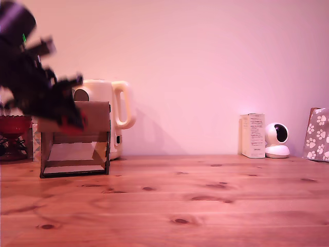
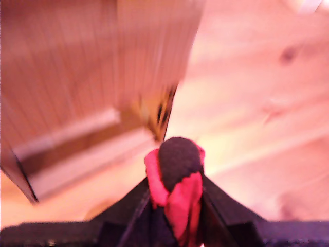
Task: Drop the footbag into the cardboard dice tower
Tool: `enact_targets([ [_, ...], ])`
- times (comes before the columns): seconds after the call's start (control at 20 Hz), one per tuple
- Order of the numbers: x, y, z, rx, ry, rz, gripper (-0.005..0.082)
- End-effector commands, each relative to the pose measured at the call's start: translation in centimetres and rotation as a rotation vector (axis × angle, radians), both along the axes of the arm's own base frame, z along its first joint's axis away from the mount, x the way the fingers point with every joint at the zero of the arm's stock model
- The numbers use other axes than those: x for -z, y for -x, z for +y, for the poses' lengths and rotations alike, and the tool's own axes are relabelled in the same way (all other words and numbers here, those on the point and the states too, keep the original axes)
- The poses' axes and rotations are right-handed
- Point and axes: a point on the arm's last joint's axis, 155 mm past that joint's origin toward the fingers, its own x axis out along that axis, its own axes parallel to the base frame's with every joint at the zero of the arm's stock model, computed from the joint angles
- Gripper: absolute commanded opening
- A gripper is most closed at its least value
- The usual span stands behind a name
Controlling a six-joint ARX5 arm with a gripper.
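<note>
Gripper clamped on the footbag, in the air in front of the tower.

In the exterior view we see the blurred black arm (image 1: 31, 82) at about ten o'clock, its gripper (image 1: 72, 121) overlapping the upper front panel of the tower (image 1: 77, 149); a red patch of the footbag (image 1: 69, 122) shows at its tip. The tower stands on the table (image 1: 205, 200), with the kettle (image 1: 110, 110) just behind it at one o'clock and a red bowl (image 1: 13, 125) at its nine o'clock. At three o'clock, well apart, stand a white box (image 1: 253, 135) and a small camera (image 1: 277, 140). In the wrist view we see the gripper (image 2: 175, 206) squeezing the footbag (image 2: 177, 180) between its dark jaws, with the blurred tower (image 2: 92, 103) at ten o'clock of it.
</note>
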Motion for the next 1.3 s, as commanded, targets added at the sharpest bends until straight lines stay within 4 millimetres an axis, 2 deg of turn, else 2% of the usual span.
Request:
enact_targets([
  [0.0, -1.3, 0.2, 0.0, -0.001, 0.013, -0.029, 0.0163],
  [0.3, -8.4, -0.7, -0.1, -0.001, 0.062, -0.267, 0.0163],
  [0.55, -13.0, -1.8, 0.1, -0.02, 0.072, -0.429, 0.0163],
  [0.7, -14.7, -3.1, 0.3, -0.034, 0.047, -0.475, 0.0163],
  [0.95, -15.5, -6.8, -0.5, -0.024, 0.012, -0.489, 0.0163],
  [1.25, -11.7, -12.5, 0.7, -0.052, -0.037, -0.316, 0.0163],
])
